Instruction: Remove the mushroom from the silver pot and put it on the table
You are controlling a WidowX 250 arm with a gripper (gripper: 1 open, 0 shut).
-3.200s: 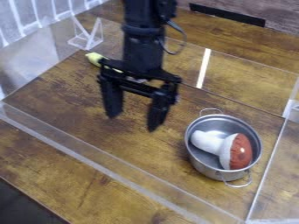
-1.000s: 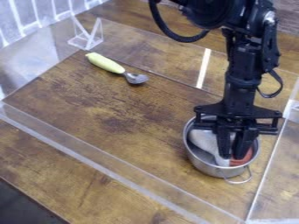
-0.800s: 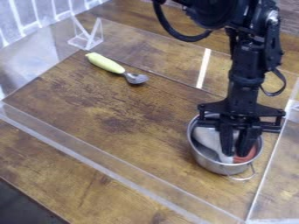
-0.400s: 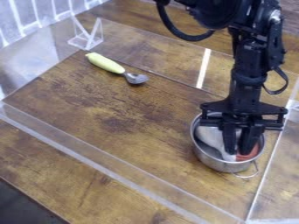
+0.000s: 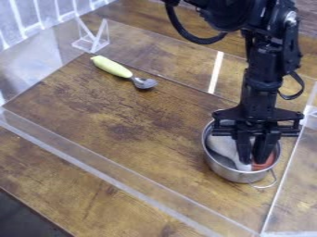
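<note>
The silver pot (image 5: 221,169) stands on the table (image 5: 111,125) at the right, close to the right acrylic wall. My gripper (image 5: 258,157) reaches straight down into it, the dark arm rising above. Its two black fingers (image 5: 244,148) stand close together on the mushroom (image 5: 264,164). Only a sliver of the red-brown cap shows between and beside them, with a bit of white stem at the left. The mushroom still sits inside the pot.
A yellow-handled spoon (image 5: 119,70) lies at the back left of the table. Clear acrylic walls (image 5: 124,180) edge the front, the left and the right. A clear stand (image 5: 89,39) sits behind the back-left corner.
The gripper has stayed in almost the same place in the pot; its fingers stay at the same narrow spread. The pot and spoon have not moved.
</note>
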